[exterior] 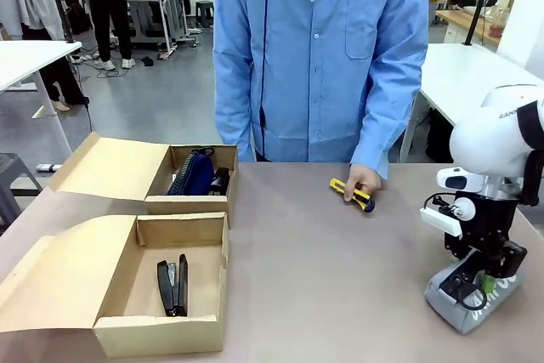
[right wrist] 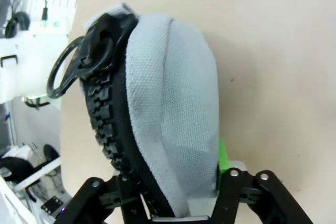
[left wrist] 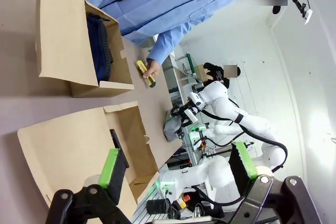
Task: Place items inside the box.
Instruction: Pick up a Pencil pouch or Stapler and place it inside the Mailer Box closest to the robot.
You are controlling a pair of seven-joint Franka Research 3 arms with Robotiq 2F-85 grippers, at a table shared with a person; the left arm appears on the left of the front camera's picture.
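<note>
My right gripper (exterior: 476, 285) points down at the table's right front and is shut on the grey zip pouch (exterior: 446, 303), which lies on the table. In the right wrist view the grey pouch (right wrist: 168, 114) bulges between the fingers of that gripper (right wrist: 170, 182), its black zipper to one side. The near box (exterior: 161, 333) holds a black stapler (exterior: 172, 286). The far box (exterior: 189, 205) holds the navy pouch (exterior: 194, 174) with a black object beside it. A person's hand (exterior: 364, 180) rests on the yellow-black utility knife (exterior: 339, 185). My left gripper (left wrist: 177, 166) is open and points nearly level, outside the front view.
Both boxes stand at the table's left with their lids folded open to the left. The person in a blue coat stands at the far edge. The left wrist view shows the navy pouch (left wrist: 100, 45) and the knife (left wrist: 143, 69) from the side.
</note>
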